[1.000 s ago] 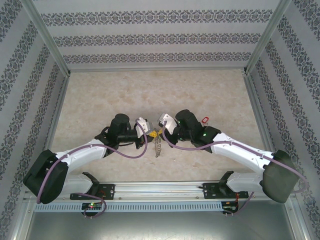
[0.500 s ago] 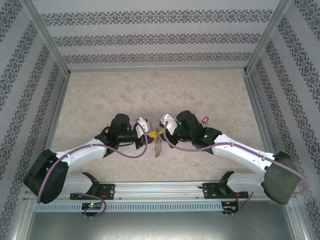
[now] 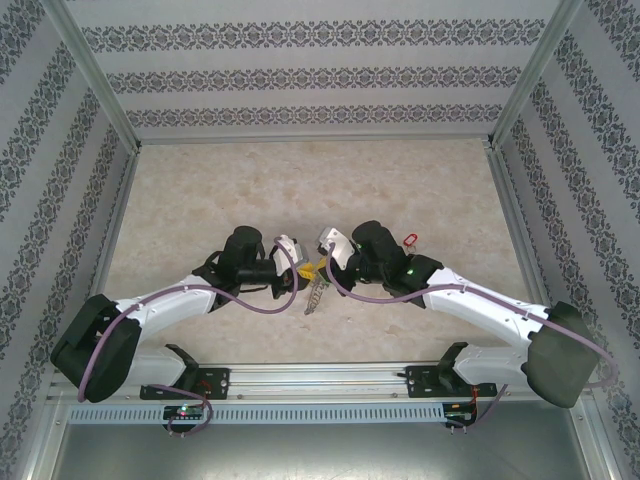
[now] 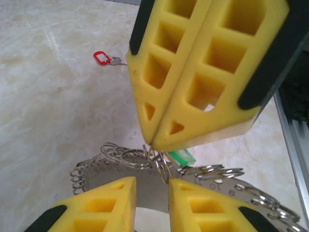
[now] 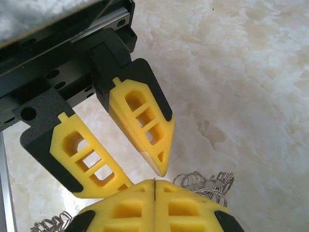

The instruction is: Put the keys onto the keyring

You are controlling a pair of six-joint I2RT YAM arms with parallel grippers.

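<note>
Watching the right tool (image 4: 153, 141) pinch the keyring (image 4: 112, 154), left tool (image 4: 152, 187) narrowly parted, we feared the green key (image 4: 182, 155) at four o'clock might slip free.

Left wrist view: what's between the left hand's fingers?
The keyring: its grey band and a dangling small ring, shown in the left wrist view.

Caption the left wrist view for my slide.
Shut right pincer pinches the keyring, facing the open left pincer; red key lies apart.

Patterned walls (image 3: 320, 80) — seemingly marble tabletop (image 3: 200, 190).
</note>
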